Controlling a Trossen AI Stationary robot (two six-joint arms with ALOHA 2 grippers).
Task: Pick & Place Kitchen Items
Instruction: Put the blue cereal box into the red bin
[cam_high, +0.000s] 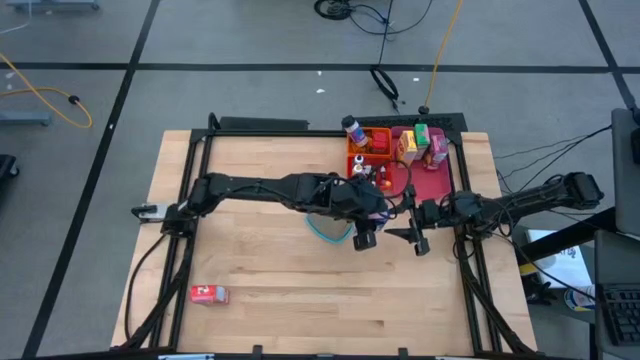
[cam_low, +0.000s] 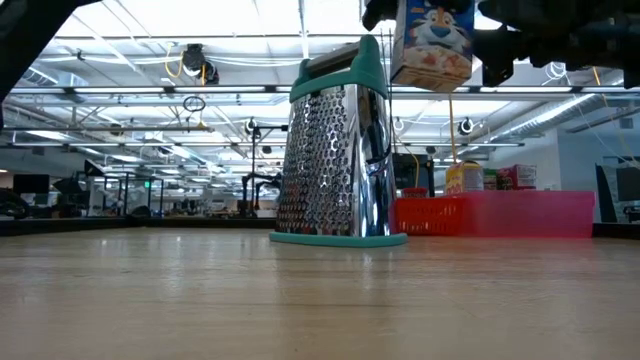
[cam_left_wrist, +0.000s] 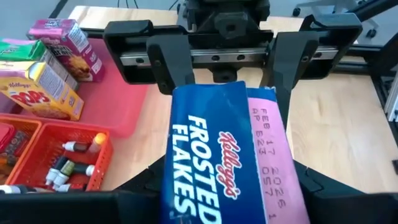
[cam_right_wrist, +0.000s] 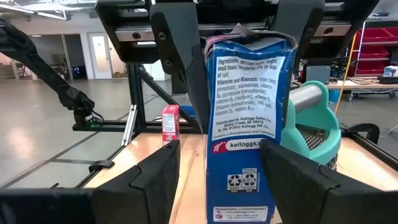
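Item: cereal box (cam_left_wrist: 217, 162), blue. It hung in the air over the table's middle, above the grater (cam_low: 335, 150) and short of the pink tray (cam_high: 432, 182).

Holder: left gripper (cam_right_wrist: 245, 93), clamped on the box's two sides.

Receiver: right gripper (cam_left_wrist: 227, 87), fingers apart and flanking the same box. A gap showed on one side, so it had no grip as far as could be seen.

Step, as judged: a hand-over from left to right.

Handling note: the right fingers should close squarely on the flat sides and be firm before the left lets go. The carton is thin and would dent under a hard squeeze.

Pose: the left arm reached across from its side, the right arm came in short, and the left wrist slanted down and the right was level, nearly nose to nose.
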